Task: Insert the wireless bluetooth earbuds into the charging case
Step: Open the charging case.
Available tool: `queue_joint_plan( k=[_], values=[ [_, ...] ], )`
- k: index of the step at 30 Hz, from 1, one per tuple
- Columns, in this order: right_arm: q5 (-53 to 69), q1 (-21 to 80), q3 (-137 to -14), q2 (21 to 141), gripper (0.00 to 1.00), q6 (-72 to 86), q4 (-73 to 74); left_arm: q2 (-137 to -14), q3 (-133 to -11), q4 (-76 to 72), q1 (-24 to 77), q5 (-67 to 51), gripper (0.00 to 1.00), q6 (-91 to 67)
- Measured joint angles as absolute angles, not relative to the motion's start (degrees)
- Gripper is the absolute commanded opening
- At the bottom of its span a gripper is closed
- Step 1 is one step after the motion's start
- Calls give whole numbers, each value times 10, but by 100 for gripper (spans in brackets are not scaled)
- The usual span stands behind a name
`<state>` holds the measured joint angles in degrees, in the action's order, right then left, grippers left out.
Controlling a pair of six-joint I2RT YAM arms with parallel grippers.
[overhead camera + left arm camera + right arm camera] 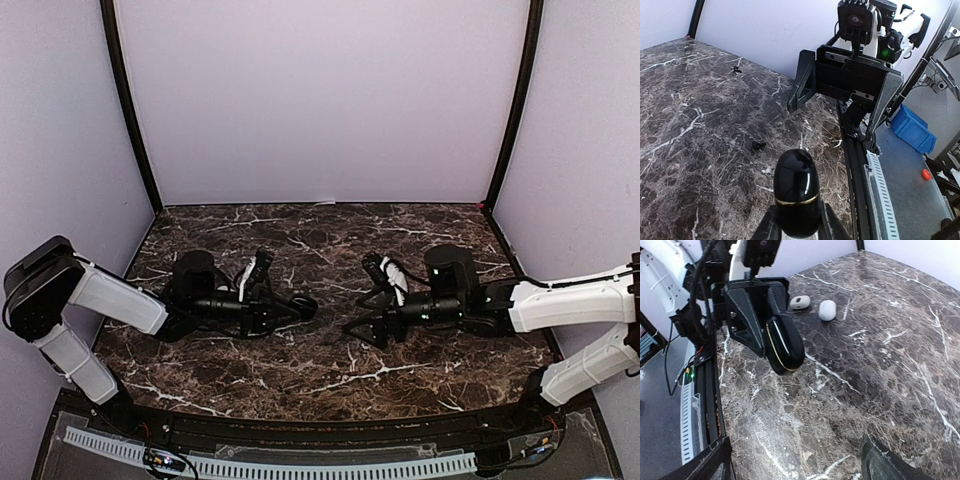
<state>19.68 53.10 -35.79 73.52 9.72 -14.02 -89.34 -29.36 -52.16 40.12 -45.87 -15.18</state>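
While the left gripper (799, 227) pinches one end of the glossy black case (796, 185), its seam shut, a black bud (758, 145) lies loose on the marble just right of it. A second bud (736, 69) sits farther right toward the far wall, and the right gripper (832, 120) faces the case with jaws spread, holding nothing. I judge the slick case could twist or slip from the pinch if its lid is pried, and the tiny dark buds on dark stone could be nudged away or missed.
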Motion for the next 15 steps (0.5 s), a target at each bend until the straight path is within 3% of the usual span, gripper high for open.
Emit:
queue_joint_plan(
  k=[15],
  values=[
    [291,531,-452,856,83,96,-156,-927,-291,-561,425,-504,12,-109]
  ],
)
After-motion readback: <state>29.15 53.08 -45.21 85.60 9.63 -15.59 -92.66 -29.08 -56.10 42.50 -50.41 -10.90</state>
